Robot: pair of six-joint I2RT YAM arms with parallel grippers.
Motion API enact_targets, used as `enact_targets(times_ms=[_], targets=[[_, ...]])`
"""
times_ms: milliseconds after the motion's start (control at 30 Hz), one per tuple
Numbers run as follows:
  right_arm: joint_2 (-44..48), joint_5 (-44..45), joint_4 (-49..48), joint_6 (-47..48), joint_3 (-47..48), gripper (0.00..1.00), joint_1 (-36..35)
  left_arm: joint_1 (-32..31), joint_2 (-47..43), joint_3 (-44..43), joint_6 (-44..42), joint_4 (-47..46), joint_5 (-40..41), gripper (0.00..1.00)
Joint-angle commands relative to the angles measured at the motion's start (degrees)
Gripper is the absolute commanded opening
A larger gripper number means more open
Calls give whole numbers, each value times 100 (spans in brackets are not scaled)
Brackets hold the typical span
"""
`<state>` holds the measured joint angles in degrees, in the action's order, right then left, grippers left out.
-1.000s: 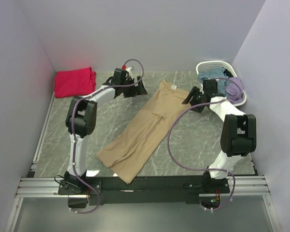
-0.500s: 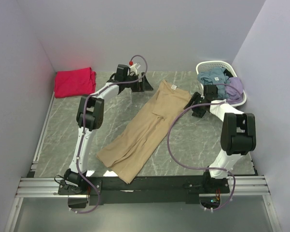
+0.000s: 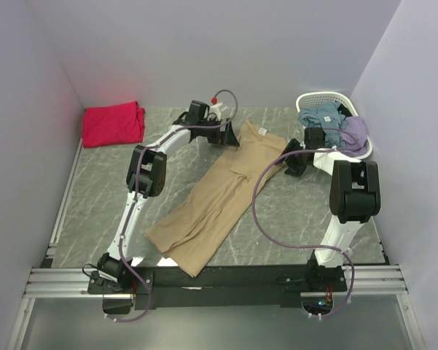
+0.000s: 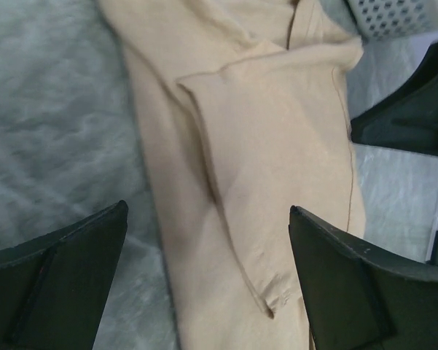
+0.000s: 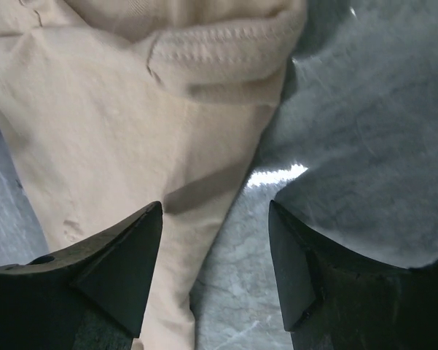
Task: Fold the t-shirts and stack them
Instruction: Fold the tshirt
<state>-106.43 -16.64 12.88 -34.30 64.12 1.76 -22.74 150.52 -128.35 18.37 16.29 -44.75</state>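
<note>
A tan t-shirt (image 3: 219, 197) lies folded lengthwise, slanting from the near middle up to its neck label (image 3: 262, 130). My left gripper (image 3: 232, 136) is open just above its far left shoulder; the left wrist view shows the tan cloth (image 4: 262, 146) with a folded sleeve between the fingers (image 4: 58, 284). My right gripper (image 3: 290, 162) is open at the shirt's right edge; the right wrist view shows the tan hem (image 5: 131, 131) beside bare marble. A red-pink t-shirt (image 3: 114, 122) lies folded in the far left corner.
A white lattice basket (image 3: 315, 99) at the far right holds blue-grey and lilac clothes (image 3: 340, 128). The grey marbled table (image 3: 95, 197) is bounded by pale walls on three sides and a metal rail (image 3: 204, 281) at the near edge.
My left gripper has moved right from the far middle of the table onto the tan shirt's shoulder. My right gripper has shifted slightly down towards the shirt's right edge.
</note>
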Motion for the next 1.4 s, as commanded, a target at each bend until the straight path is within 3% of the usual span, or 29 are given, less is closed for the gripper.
enact_targets(times_ms=[0,133,233,267,300,367,433,567,600,800,833,867,1000,1067,1267,1300,1367], targets=[[-334,-58,-120,-146,355,66,0,-502,250,-164,-677,893,441,99],[-623,-102,47,-191,733,65,-18,-591,311,-67,-423,718,467,100],[-817,-155,162,-191,1023,43,-53,-574,382,-137,-221,595,625,99],[-870,-172,197,-191,1111,27,-62,-547,399,-172,-159,568,634,91],[-931,-233,223,-191,1286,17,-62,-521,408,-207,-97,516,634,83],[-1133,-339,310,-130,1497,8,-123,-468,382,-190,140,271,669,64],[-1317,-366,381,-94,1849,7,-149,-363,347,-173,402,120,757,55],[-1827,-427,819,-6,2788,8,-325,-38,268,-120,825,-258,1012,43],[-1942,-436,899,-15,3217,9,-395,102,250,-128,948,-371,1091,35],[-3171,-717,1830,12,5368,16,-624,560,101,-190,1265,-618,1617,16],[-3504,-813,1953,-6,5670,18,-685,595,66,-181,1292,-662,1671,15],[-3646,-875,2129,-32,5952,30,-721,665,48,-164,1318,-689,1724,10],[-4034,-1059,1894,-182,6727,44,-774,832,-22,-49,1441,-830,1970,2],[-3982,-999,1640,-234,6597,56,-747,929,-14,-49,1450,-865,1944,1],[-3499,-902,1058,-174,6025,66,-607,1114,-233,416,1625,-1215,2155,1],[-3455,-858,1084,-112,5938,66,-598,1158,-268,486,1661,-1260,2111,4],[-3183,-701,1128,63,5736,66,-580,1167,-426,671,1617,-1269,2111,28]])
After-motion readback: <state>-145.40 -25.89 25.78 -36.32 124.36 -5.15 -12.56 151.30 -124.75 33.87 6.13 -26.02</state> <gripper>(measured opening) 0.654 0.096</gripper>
